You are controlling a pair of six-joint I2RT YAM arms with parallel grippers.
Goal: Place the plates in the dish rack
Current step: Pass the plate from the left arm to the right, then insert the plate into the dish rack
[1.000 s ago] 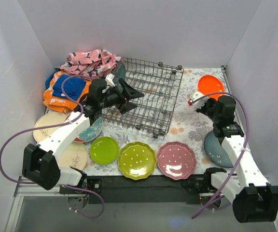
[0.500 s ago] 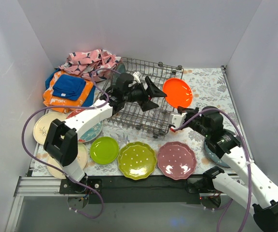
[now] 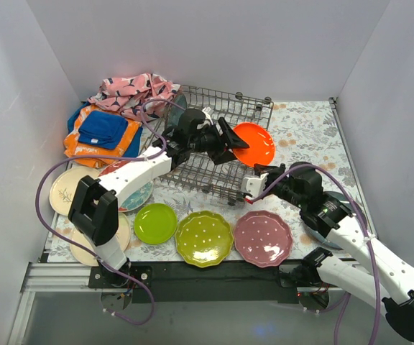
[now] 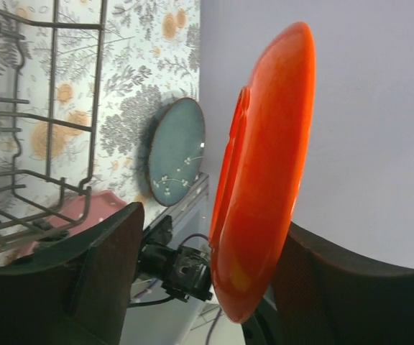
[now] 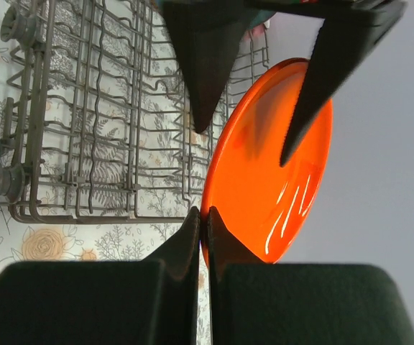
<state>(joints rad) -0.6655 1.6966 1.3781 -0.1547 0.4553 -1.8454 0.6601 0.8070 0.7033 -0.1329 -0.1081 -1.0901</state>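
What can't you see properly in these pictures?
The blue-grey plate: in the top view, mostly hidden under the right arm.
The dish rack: in the top view the left arm covers its middle; the right wrist view cuts it off at the edges.
The orange plate: in the right wrist view, its near rim disappears inside the shut right end effector.

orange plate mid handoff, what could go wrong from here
1. The right pincer grips the orange plate only at its rim, so the plate could pivot or slip out.
2. The left pincer straddles the plate with its jaws open. If the right one lets go before the left closes, the plate would probably drop onto the dish rack and might chip.
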